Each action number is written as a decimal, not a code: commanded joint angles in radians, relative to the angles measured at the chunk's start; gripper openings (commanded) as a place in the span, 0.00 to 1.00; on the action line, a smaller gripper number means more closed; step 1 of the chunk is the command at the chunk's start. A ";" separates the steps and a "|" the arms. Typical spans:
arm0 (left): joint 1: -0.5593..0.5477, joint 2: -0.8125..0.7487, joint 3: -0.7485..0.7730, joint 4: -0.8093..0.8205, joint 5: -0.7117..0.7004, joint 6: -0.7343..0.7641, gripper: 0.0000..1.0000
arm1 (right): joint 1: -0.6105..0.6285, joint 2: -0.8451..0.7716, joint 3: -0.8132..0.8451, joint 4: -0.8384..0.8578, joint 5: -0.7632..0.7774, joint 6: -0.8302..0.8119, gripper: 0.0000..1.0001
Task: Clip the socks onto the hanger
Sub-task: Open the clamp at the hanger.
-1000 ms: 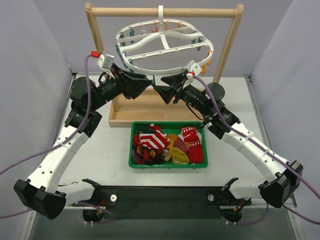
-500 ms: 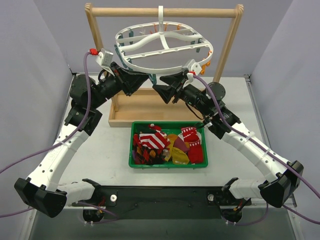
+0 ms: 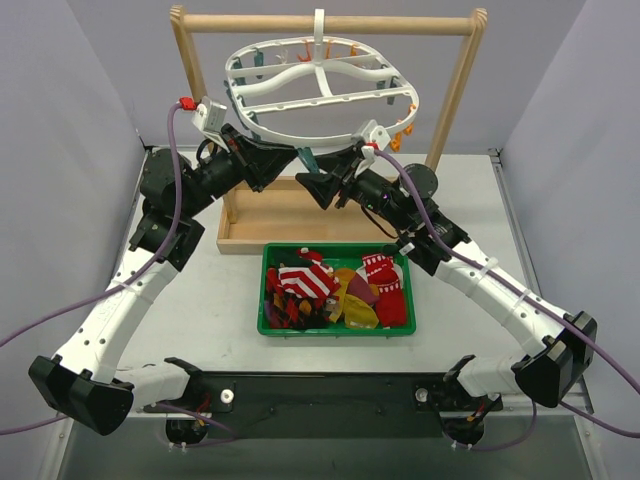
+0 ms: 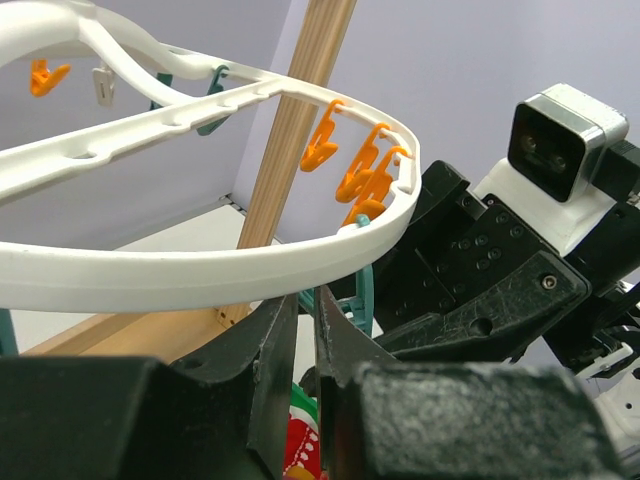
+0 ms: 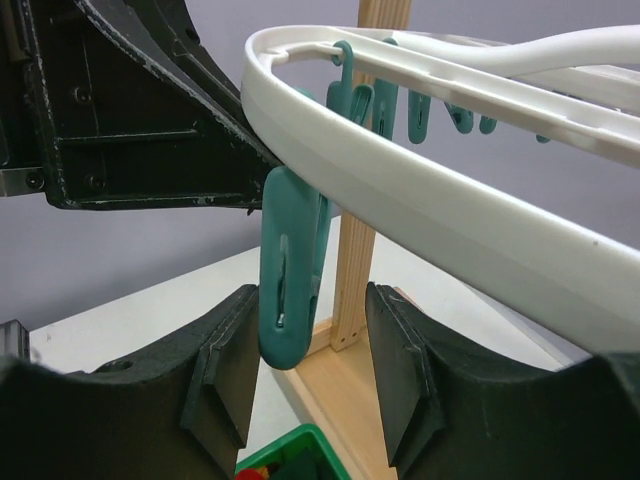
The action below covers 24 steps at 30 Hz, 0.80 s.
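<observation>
Centre-left on the right wrist view, my right gripper (image 5: 312, 340) gapes around a stiff teal clip (image 5: 288, 275) on the hanger (image 5: 420, 215); I'd pinch its lower end. Left gripper (image 4: 307, 340): can't tell.

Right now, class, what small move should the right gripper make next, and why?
Probably close the right gripper on the teal clip: it hangs between the open jaws below the hanger, with the socks all in the green bin.

Left arm (image 3: 110, 320) and right arm (image 3: 500, 300): white links, black joint housings, mounted on a black base plate (image 3: 320, 385). A purple cable (image 3: 176, 165) runs along each arm, with a red plug (image 3: 186, 105) at the wrist. Wrist camera (image 4: 560, 150): white and grey, two lenses. Fingers (image 5: 215, 385): matte black, scuffed. Several screws show.
</observation>
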 commanded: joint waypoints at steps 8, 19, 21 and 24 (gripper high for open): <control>-0.008 -0.005 0.014 0.020 0.008 -0.011 0.22 | 0.014 0.013 0.069 0.124 -0.021 0.013 0.34; -0.005 -0.038 -0.022 0.014 -0.002 -0.003 0.19 | 0.022 0.006 0.075 0.084 -0.012 -0.024 0.00; -0.004 -0.047 -0.037 0.011 -0.002 -0.015 0.28 | 0.027 0.004 0.069 0.085 -0.007 -0.022 0.00; 0.004 -0.077 -0.057 0.005 0.001 -0.043 0.51 | 0.033 0.004 0.064 0.084 -0.006 -0.030 0.00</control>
